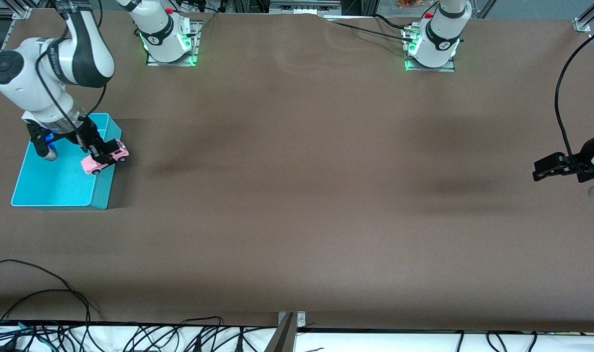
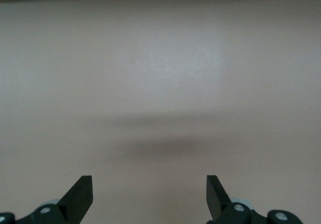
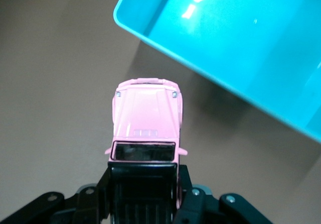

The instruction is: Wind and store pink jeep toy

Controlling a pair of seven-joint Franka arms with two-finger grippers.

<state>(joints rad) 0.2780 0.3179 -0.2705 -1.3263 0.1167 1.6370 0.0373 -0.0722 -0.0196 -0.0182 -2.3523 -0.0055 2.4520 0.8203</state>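
Observation:
The pink jeep toy [image 1: 103, 160] hangs in the air in my right gripper [image 1: 102, 155], which is shut on its middle. It is over the rim of the turquoise bin [image 1: 57, 188] on the side toward the table's middle. In the right wrist view the pink jeep toy [image 3: 146, 118] shows its pink hood and black roof, with the fingers [image 3: 186, 186] pressed on both sides and the turquoise bin [image 3: 241, 43] just past its nose. My left gripper [image 1: 546, 167] waits open over bare table at the left arm's end, and the left gripper [image 2: 149, 196] holds nothing.
The brown table mat [image 1: 297, 195] spreads wide between the two arms. The arm bases [image 1: 170, 39] stand along the edge farthest from the front camera. Black cables [image 1: 57, 313] lie along the edge nearest the front camera.

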